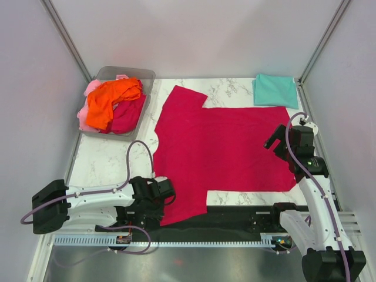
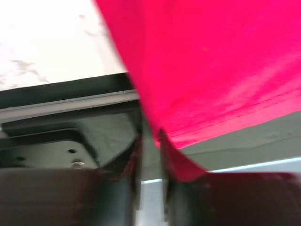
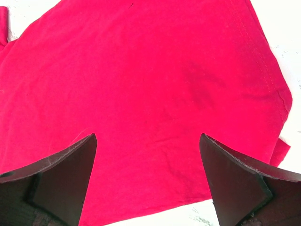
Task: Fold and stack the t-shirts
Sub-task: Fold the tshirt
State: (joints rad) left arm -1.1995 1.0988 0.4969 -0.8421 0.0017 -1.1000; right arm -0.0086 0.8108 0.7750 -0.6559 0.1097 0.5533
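A crimson-magenta t-shirt (image 1: 226, 150) lies spread flat on the marble table, with its near sleeve hanging over the front edge. My left gripper (image 1: 168, 197) is low at that sleeve's left edge. In the left wrist view its fingers (image 2: 150, 134) stand a narrow gap apart, and the sleeve cloth (image 2: 211, 70) drapes against the right finger. My right gripper (image 1: 275, 142) hovers wide open above the shirt's right hem (image 3: 155, 94). An orange shirt (image 1: 114, 97) and a pale pink one (image 1: 89, 91) lie crumpled in a bin. A teal shirt (image 1: 275, 90) lies folded square at the back right.
The clear plastic bin (image 1: 126, 72) stands at the back left and also holds a dark magenta cloth (image 1: 126, 117). A black rail (image 1: 235, 220) runs along the table's front edge. White walls close in the sides and back.
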